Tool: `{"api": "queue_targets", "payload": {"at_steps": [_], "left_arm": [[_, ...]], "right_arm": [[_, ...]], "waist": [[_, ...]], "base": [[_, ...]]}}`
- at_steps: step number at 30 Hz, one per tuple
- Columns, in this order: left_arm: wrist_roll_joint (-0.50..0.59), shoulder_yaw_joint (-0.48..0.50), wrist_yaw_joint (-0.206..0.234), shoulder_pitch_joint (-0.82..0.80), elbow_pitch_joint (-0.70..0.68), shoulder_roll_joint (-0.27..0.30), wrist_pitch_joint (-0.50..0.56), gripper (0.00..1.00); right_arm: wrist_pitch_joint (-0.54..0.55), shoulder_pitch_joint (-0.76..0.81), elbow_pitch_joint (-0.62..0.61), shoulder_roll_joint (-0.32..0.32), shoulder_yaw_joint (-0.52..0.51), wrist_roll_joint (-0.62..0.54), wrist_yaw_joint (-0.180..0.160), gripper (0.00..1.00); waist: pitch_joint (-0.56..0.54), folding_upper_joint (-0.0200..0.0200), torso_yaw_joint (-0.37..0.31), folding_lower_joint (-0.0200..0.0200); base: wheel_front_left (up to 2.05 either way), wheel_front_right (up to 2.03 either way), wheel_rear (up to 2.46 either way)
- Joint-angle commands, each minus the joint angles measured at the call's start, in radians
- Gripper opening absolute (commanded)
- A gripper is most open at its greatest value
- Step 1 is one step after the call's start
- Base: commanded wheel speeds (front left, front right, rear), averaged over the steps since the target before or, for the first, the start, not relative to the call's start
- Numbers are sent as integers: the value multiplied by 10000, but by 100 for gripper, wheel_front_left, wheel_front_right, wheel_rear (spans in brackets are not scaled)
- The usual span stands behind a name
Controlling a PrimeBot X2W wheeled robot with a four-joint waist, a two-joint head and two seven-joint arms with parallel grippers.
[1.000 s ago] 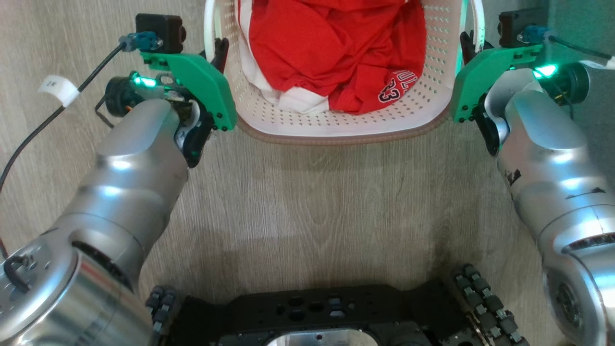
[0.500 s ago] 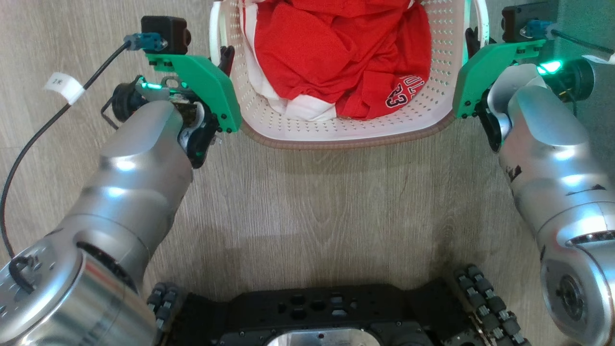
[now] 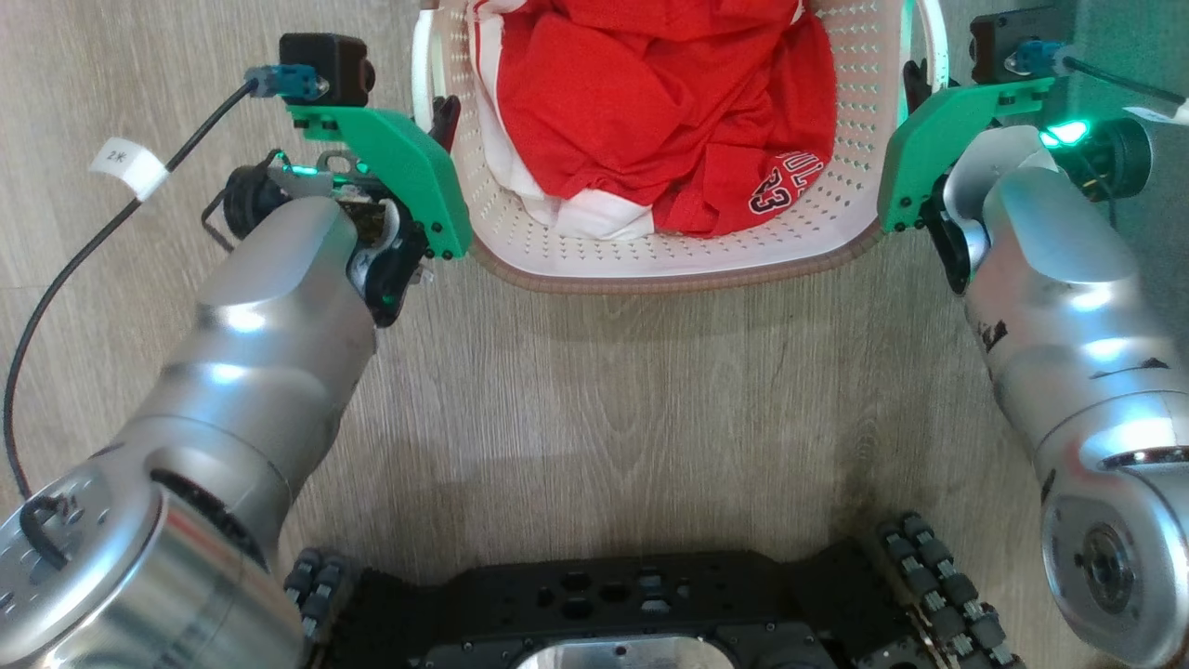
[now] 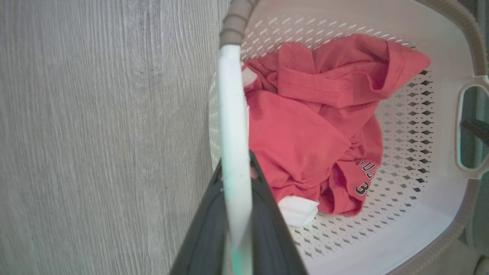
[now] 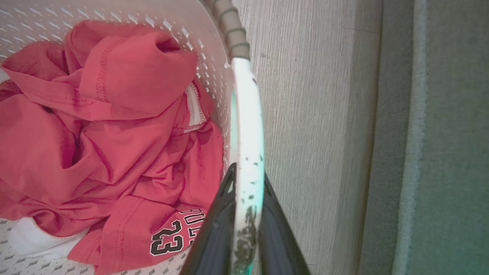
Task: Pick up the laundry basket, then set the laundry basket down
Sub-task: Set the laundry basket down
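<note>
1. Cream-white plastic with a brown woven rim: the laundry basket (image 3: 678, 258) is at the top middle of the head view, right between the two arms and above the grey wood floor (image 3: 594, 400).
2. Over to the left claw (image 4: 235, 168). Both dark fingers are pinched tight on the white left handle (image 4: 232, 114), one finger on each side of the bar.
3. The right claw (image 5: 246, 172) mirrors it, clamped on the white right handle (image 5: 247, 114), which is speckled with dark flecks.
4. Inside the basket a red shirt (image 3: 650, 102) lies bunched up, with white trim peeking out underneath and a printed 23 turned toward the near wall.
5. Is the basket's bottom touching the floor? I cannot tell from these angles; a soft shadow runs along the boards just below the near rim.
6. A green mat (image 5: 450, 152) lies alongside the boards on the robot's right, beyond the right handle.
7. The robot's black base (image 3: 604, 604) fills the bottom of the head view, well apart from the basket.
</note>
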Motion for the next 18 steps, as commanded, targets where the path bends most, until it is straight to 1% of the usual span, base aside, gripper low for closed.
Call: {"api": "queue_targets", "payload": {"at_steps": [1,7,8,9,10,12,18], "left_arm": [[-143,161,110,135,223,657,-20,0],[-159,64,110,93,233,663,-64,0],[-170,72,110,72,217,658,-171,42],[-161,26,110,82,161,645,-148,100],[-173,-12,110,99,89,641,-83,100],[-197,-50,110,99,27,651,-95,100],[-326,-153,110,116,-149,629,-30,100]], "right_arm": [[24,485,-42,-199,-108,-114,-105,0],[-147,439,-57,-156,-296,-394,-105,0],[-192,427,-57,-147,-312,-391,-105,24],[-188,425,-56,-137,-297,-361,-105,97],[-247,412,-55,-128,-247,-344,-105,100],[-312,395,-53,-119,-126,-197,-105,100],[-400,405,-47,-113,898,773,-105,100]], "waist": [[-2,0,6,0],[-13,0,35,0],[-18,0,37,0],[-28,0,39,0],[-34,0,43,0],[-53,0,70,0],[-119,0,142,0]], "base": [[0,0,0],[0,0,0],[0,0,0],[0,0,0],[0,0,0],[0,0,0],[0,0,0]]}}
